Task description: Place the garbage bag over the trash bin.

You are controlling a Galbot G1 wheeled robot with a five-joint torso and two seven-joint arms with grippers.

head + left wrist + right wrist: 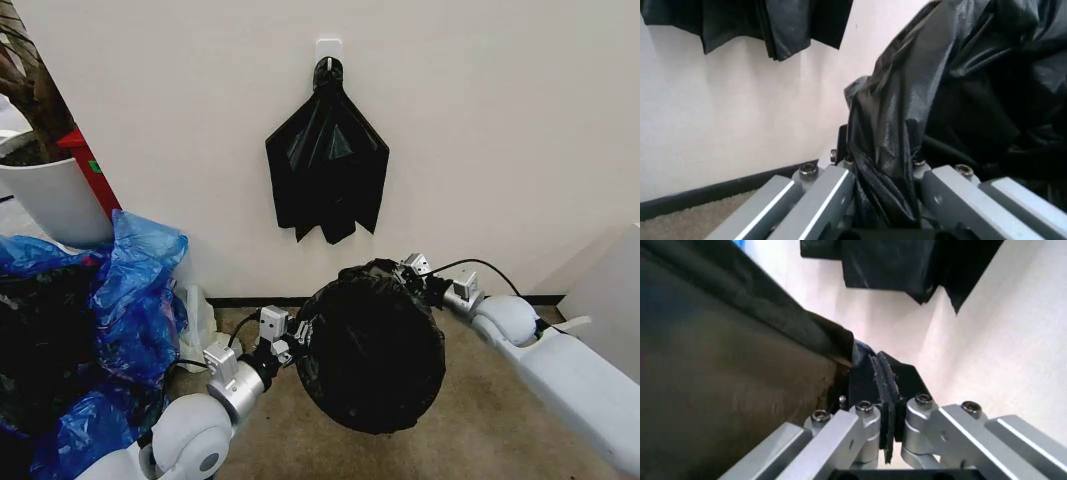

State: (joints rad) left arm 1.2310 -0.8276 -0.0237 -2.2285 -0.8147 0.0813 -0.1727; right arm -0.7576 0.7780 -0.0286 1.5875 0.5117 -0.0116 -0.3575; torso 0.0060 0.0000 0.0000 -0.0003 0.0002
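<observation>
Overhead, I see the garbage bag (372,350) stretched round between my left gripper (296,338) and right gripper (418,272), held apart to keep its mouth wide, I judge; I cannot make out the trash bin. Left wrist view adds fingers (830,192) pinching gathered film. Right wrist view shows fingers (870,420) pressed on a folded edge.

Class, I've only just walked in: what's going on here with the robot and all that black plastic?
The robot holds a garbage bag stretched open between both arms, low before a white wall. The left gripper pinches one edge of the bag's rim and the right gripper pinches the opposite edge, each with jaws shut on the plastic. More black bags hang from a wall hook above. Blue plastic bags are heaped at the left.
</observation>
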